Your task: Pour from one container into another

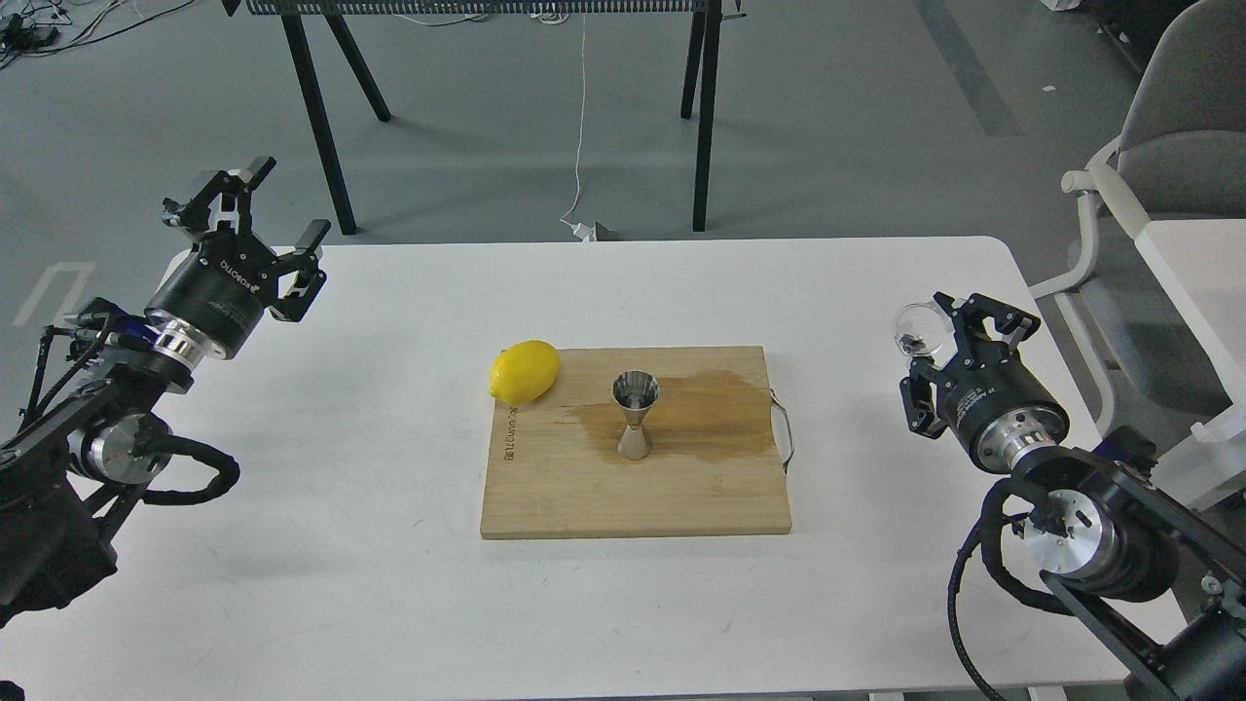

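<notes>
Nearest, the rectangular pale wooden cutting board (584, 487) bears a dark wet stain; on it the small shiny steel hourglass jigger (636, 416) stands upright, mouth up, with a yellow lemon (524, 372) at the board's far-left corner. The right gripper (942, 321) clamps the small clear glass cup (918, 330) above the white table's (341, 584) right side, so the jigger lies well off to the cup's left. The left gripper (255, 209) hangs spread and empty, farther back.

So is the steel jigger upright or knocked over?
Upright: the jigger stands on its base on the cutting board, open cone facing up.
</notes>
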